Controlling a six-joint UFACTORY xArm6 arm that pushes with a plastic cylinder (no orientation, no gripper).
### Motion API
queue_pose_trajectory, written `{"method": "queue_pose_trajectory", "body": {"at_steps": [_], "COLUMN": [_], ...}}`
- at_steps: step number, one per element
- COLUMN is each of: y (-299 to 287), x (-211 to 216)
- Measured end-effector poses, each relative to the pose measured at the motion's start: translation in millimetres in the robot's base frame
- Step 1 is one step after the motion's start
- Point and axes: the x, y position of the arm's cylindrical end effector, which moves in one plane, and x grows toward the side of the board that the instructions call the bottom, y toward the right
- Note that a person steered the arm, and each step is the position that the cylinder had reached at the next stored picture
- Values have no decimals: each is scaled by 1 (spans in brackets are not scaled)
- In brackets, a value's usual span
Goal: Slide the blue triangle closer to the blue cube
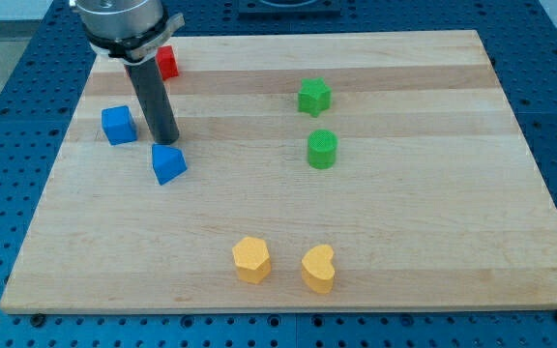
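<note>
The blue triangle (168, 163) lies on the wooden board (404, 222) at the view's left of centre. The blue cube (118, 125) sits a short way to its upper left, with a gap between them. My tip (166, 141) is the lower end of the dark rod, resting just above the blue triangle's top edge and to the right of the blue cube. It looks to be touching or nearly touching the triangle.
A red block (166, 63) sits at the view's top left, partly behind the rod's mount. A green star-like block (313, 97) and a green cylinder (322, 149) stand right of centre. A yellow hexagon (251, 259) and a yellow heart (319, 269) lie near the bottom.
</note>
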Motion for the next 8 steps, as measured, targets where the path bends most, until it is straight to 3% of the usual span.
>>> {"method": "queue_pose_trajectory", "body": {"at_steps": [1, 2, 3, 4, 5, 6, 8], "y": [6, 78, 108, 110, 91, 27, -9], "x": [0, 0, 0, 56, 67, 67, 64]}}
